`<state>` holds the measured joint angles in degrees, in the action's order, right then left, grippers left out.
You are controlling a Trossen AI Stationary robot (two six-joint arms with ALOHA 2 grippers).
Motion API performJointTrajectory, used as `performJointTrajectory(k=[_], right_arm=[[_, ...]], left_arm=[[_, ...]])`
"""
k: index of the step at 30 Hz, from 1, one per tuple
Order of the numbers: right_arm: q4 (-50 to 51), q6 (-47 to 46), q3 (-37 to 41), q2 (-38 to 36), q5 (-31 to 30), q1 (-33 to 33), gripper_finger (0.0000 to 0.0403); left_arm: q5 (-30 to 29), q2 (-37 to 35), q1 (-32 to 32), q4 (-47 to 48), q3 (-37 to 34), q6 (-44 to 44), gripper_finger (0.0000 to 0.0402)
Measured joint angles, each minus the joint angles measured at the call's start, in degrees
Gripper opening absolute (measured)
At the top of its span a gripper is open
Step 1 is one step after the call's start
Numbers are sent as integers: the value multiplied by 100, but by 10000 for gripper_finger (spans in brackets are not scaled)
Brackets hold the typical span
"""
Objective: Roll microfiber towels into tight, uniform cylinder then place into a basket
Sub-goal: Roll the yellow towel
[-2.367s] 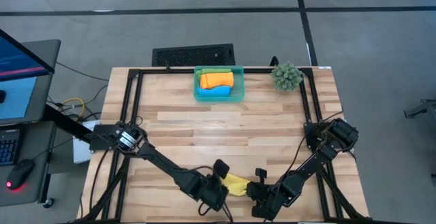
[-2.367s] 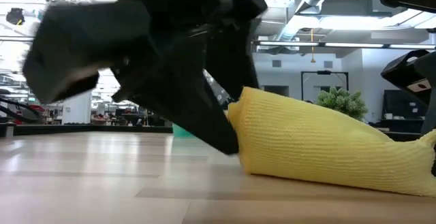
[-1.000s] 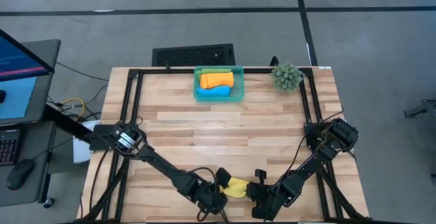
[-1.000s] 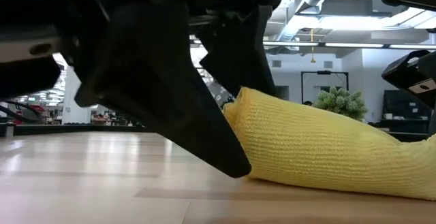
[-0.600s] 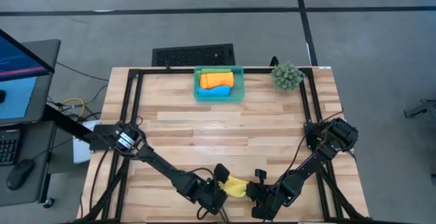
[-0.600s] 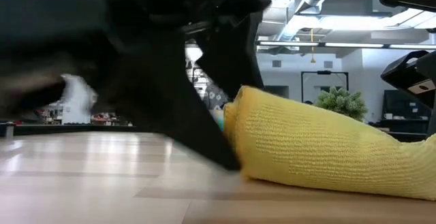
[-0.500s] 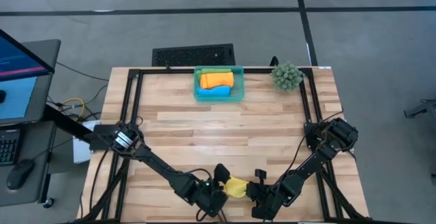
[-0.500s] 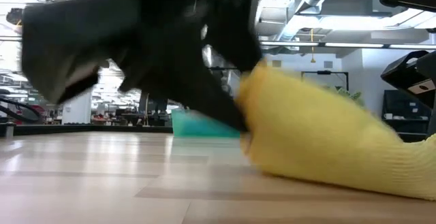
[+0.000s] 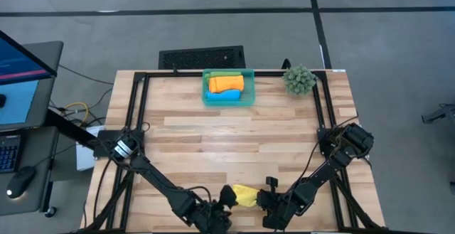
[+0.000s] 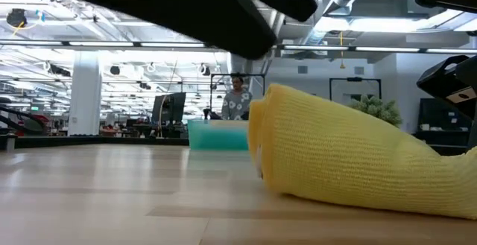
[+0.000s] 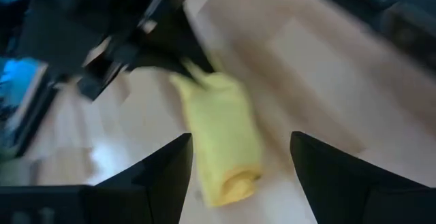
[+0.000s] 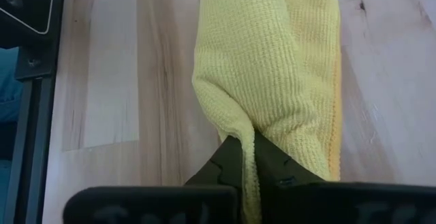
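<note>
The right gripper (image 12: 246,157) pinches one end of the rolled yellow microfiber towel (image 12: 272,67) on the wooden counter (image 9: 234,138); the left gripper (image 11: 240,166), seemingly lifted, hangs spread wide above it.

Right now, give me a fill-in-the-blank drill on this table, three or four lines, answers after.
1. The right tool is shut on the ____ towel.
2. The basket holds orange, blue and ____ towels.
3. The left tool is ____, off the towel.
4. The plant ball stands on the basket's ____ side in the high view.

Answers: yellow; green; open; right
</note>
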<state>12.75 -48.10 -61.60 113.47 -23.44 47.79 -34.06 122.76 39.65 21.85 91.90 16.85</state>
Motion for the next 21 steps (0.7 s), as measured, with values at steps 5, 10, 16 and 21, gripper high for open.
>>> performJointTrajectory(k=[5, 10, 16, 21], right_arm=[[-2, 0, -2, 0, 12, -33, 26], [-2, 0, -2, 0, 7, -28, 24], [0, 0, -2, 0, 23, -28, 28], [2, 2, -2, -2, 45, -31, 24]], left_arm=[[764, 0, -126, -412, -152, 35, 240], [881, 13, -408, -609, -446, -139, 240], [1466, 13, -574, -1222, -914, -261, 240], [1219, 13, -543, -1295, -969, -167, 240]])
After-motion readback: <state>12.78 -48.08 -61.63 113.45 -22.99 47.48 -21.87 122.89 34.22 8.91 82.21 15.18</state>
